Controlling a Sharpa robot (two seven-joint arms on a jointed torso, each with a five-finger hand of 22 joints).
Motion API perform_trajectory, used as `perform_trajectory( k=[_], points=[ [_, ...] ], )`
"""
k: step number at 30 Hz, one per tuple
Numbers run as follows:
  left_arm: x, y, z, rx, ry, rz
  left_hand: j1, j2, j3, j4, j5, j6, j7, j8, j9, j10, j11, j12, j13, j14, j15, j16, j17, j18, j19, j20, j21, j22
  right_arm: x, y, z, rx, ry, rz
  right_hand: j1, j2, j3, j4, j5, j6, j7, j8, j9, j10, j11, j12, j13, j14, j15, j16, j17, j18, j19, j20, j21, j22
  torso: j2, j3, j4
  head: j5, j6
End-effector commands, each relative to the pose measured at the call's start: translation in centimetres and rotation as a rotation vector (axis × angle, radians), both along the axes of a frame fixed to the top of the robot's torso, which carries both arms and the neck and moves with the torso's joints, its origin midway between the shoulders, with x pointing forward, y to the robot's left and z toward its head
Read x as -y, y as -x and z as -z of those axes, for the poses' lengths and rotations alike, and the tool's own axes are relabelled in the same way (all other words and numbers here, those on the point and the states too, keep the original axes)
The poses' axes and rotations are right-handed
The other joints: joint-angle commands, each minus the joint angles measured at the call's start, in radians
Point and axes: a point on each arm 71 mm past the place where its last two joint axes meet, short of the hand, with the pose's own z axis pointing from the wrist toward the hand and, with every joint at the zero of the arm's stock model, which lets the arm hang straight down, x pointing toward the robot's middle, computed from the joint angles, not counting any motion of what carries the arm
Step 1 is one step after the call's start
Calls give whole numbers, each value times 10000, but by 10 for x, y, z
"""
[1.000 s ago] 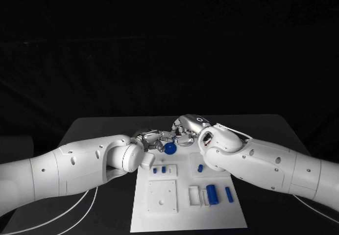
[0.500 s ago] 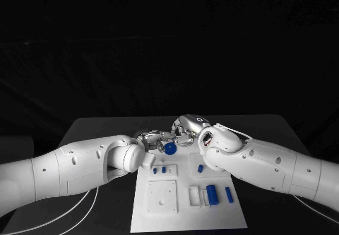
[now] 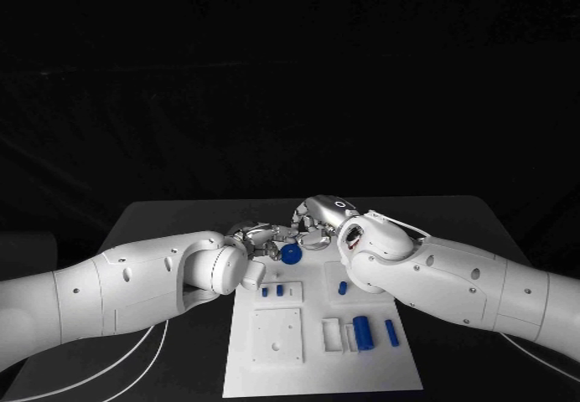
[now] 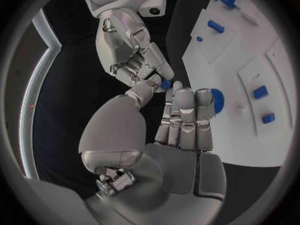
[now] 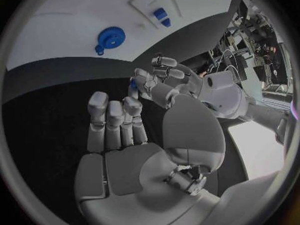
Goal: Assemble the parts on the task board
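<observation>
At the far end of the white task board (image 3: 320,373) my left hand (image 3: 251,236) and right hand (image 3: 312,224) meet fingertip to fingertip. Between them sits a small blue part (image 4: 165,84). In the left wrist view my left hand (image 4: 178,120) pinches it between thumb and a fingertip, with the right hand (image 4: 131,50) touching it from the other side. The right wrist view shows the same part (image 5: 133,85) at my right hand's (image 5: 119,135) thumb tip, against the left hand (image 5: 164,72). A blue gear (image 3: 290,254) lies on the board just below the hands.
Nearer me on the board lie two short blue pegs (image 3: 272,291), another peg (image 3: 342,287), a thick blue cylinder (image 3: 361,327) and a slim blue pin (image 3: 390,332). A white square plate (image 3: 277,335) and a white block (image 3: 331,332) sit there too. Black table surrounds the board.
</observation>
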Motion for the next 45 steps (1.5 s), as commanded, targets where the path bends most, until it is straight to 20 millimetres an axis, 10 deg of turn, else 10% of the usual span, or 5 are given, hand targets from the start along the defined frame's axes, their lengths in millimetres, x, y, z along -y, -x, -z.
perform_trajectory(
  k=[1, 17, 37, 45],
  points=[
    [4, 0, -1, -41, 58, 64, 7, 129, -17, -97, -37, 73, -3, 33, -35, 112, 137, 21, -3, 0, -78, -57, 9, 767, 53, -53, -54, 4, -3, 2, 1, -103, 96, -74, 14, -90, 31, 4, 13, 155, 135, 71, -7, 52, -7, -37, 11, 3, -75, -69, -6, 457, 20, -39, 22, -14, 1, 4, 6, -9, -11],
    [5, -1, -1, -37, -8, 21, 69, 199, -60, -272, -38, 157, -38, 40, -81, 233, 114, -47, -39, 26, -100, -89, 33, 725, 57, -95, -50, 13, -4, 2, 1, -147, 122, -79, 8, -98, 22, 9, 60, 155, 134, 71, -3, 53, -8, -40, 18, 5, -83, -72, -1, 457, 21, -41, 22, -16, -2, 4, -1, -2, -16],
    [2, -3, -3, 243, -11, -171, 663, 955, 795, -680, -37, 786, -250, 208, -164, 881, -58, -63, -25, 95, -264, -170, 118, 584, 100, -218, -48, 28, -2, 1, 2, -324, -60, -60, 5, -197, 9, 8, 123, 32, 170, 0, -21, -23, 25, -110, 21, -43, -83, -138, -9, 457, -31, -39, -26, -36, -2, 2, -1, 4, -26],
    [2, -3, -2, 232, -2, -150, 639, 965, 898, -677, -37, 866, -273, 225, -177, 964, -81, -74, -18, 108, -286, -173, 139, 569, 113, -246, -37, 38, 1, -1, 2, -268, -290, 77, 57, -517, -105, 120, -541, -477, 350, -276, -112, -310, 193, -415, -93, -289, 49, -423, -101, 457, -234, 7, -254, -136, -1, 2, -2, 9, -34]
  ],
)
